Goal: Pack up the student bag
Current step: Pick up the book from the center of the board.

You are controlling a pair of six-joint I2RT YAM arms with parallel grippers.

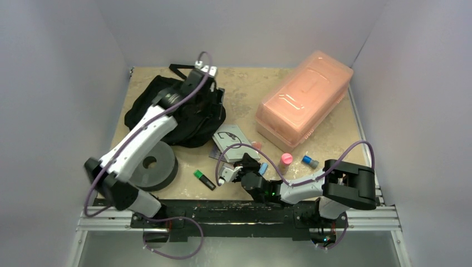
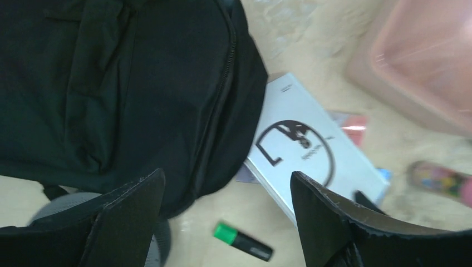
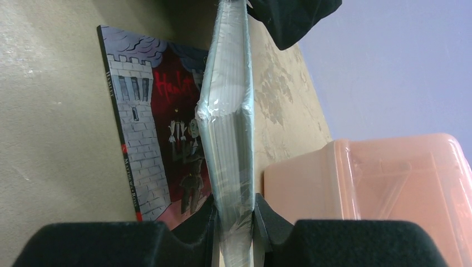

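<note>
While L end effector (image 2: 227,177) hangs spread over slumped black student bag (image 2: 111,83), R end effector (image 3: 234,216) pinches wrapped book (image 3: 225,117).

Pale walls (image 1: 55,67); tan (scuffed) tabletop (image 1: 245,94)

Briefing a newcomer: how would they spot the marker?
Start at the black backpack, far left on the table. Towards the near edge sits a grey foam ring; the marker lies just right of it. It alone is a thin black stick with a green end.

Black student bag (image 1: 167,108) lies slumped at the table's far-left corner
</note>
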